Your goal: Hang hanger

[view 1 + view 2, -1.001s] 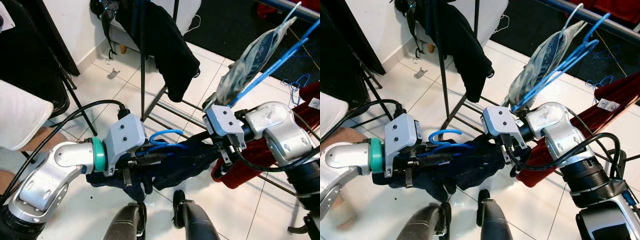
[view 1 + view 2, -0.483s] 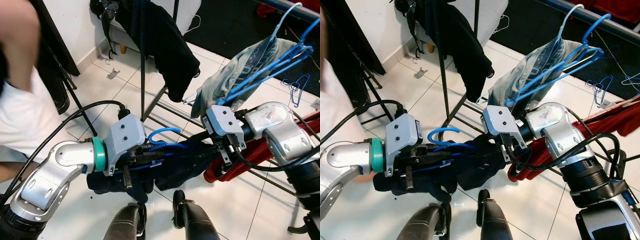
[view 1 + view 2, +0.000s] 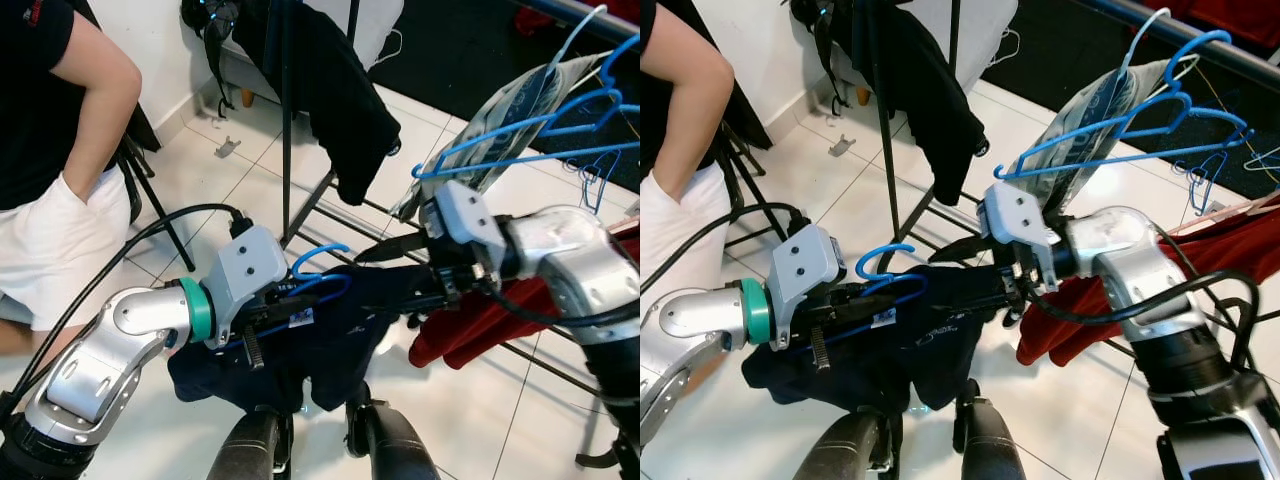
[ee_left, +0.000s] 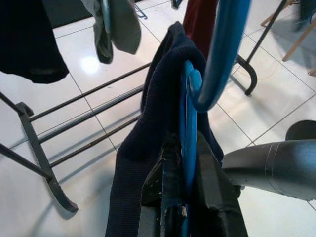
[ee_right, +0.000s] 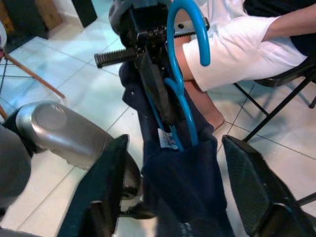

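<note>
White floor tiles (image 3: 200,170) lay below. A seated person (image 3: 45,150) was at the far left. The left gripper (image 3: 300,308) was clamped on a blue hanger (image 3: 318,270) carrying a navy garment (image 3: 330,345). The right gripper (image 5: 173,177) stood spread wide, empty, beside that garment.

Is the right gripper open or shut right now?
Open. In the right wrist view the right gripper's two black fingers stand wide apart, with the navy garment on the blue hanger between them, ungripped.
</note>
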